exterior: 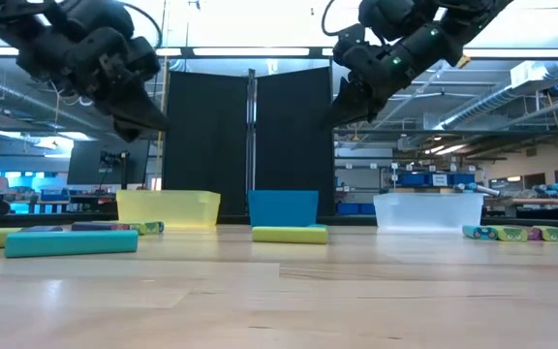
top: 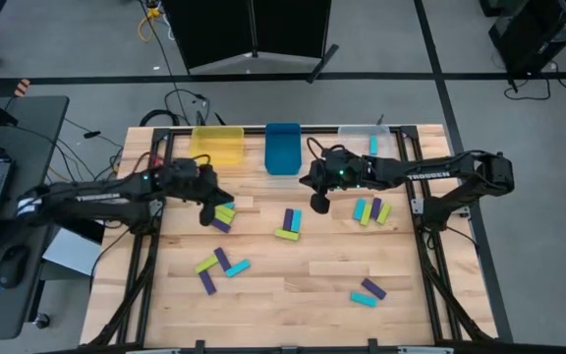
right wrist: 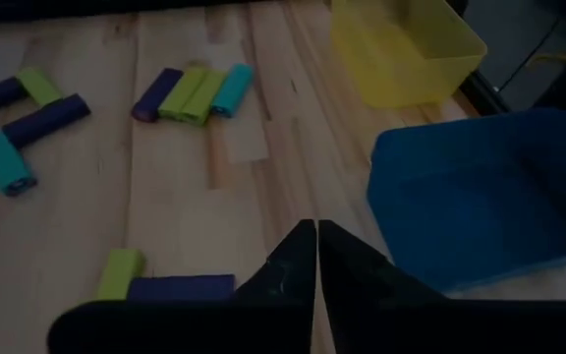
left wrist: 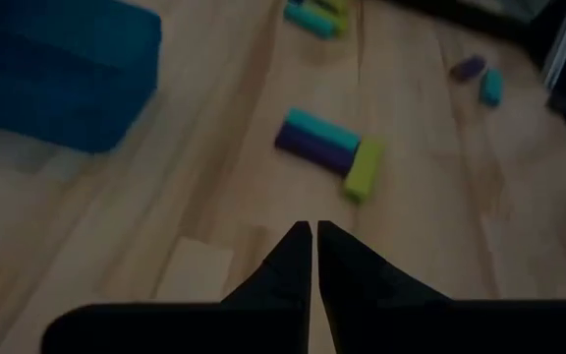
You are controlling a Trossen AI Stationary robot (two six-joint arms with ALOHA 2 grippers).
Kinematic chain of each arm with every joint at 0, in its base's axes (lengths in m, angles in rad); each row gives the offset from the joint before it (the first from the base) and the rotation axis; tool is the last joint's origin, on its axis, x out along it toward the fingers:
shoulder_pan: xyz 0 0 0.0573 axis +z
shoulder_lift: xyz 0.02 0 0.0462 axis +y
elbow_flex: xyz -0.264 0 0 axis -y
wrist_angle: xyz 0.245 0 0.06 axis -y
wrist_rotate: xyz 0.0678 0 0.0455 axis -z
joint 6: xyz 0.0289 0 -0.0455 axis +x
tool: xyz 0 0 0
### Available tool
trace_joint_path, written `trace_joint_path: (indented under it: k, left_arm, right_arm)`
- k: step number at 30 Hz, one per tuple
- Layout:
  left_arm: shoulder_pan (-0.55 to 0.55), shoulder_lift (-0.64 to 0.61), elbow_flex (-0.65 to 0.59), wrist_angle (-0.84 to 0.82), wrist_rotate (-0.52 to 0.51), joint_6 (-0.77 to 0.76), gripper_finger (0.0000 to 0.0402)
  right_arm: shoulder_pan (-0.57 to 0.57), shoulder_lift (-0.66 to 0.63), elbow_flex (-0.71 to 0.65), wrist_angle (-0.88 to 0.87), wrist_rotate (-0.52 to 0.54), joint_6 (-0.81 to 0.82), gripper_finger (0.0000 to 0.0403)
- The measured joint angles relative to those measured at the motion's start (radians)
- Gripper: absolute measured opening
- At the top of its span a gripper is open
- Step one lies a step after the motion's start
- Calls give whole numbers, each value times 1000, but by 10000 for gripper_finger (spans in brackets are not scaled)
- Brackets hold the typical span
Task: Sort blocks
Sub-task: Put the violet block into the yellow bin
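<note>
Nearly all blocks (top: 288, 224) still scattered on the table (top: 293, 295), well short of the blue bin (top: 283, 147), with only one cyan block (top: 372, 145) apparently in the clear bin (top: 367, 138) beside it. Sorting judged barely begun. Left gripper (top: 207, 215) clenched and empty, raised off the table beyond the blue bin's yellow-bin (top: 216, 144) side. Right gripper (top: 318, 204) likewise pinched shut on nothing, just in front of the blue bin.

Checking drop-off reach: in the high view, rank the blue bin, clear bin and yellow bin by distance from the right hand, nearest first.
1. Blue bin: just behind the right hand, slightly toward the left arm's side.
2. Clear bin: behind it, toward the right arm's base.
3. Yellow bin: farthest, beyond the blue bin on the left arm's side.
</note>
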Motion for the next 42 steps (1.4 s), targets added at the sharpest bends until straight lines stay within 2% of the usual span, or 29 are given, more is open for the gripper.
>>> trace_joint_path:
  k: [3, 9, 21, 27, 42]
  left_arm:
    - [-39, 63, 28, -43, -7, 24, 31]
    - [-135, 156, 108, -241, -97, 83, 39]
    - [-266, 269, 149, -400, -129, 72, 134]
    - [-289, 309, 149, -412, -185, 56, 157]
    - [-289, 447, 149, -408, -229, 128, 159]
  right_arm:
    - [3, 0, 0, 0, 1, -4, 21]
    - [6, 0, 0, 2, 2, -33, 21]
    - [6, 0, 0, 7, 2, -53, 23]
    - [6, 0, 0, 17, 1, -55, 24]
    - [6, 0, 1, 17, 1, -73, 25]
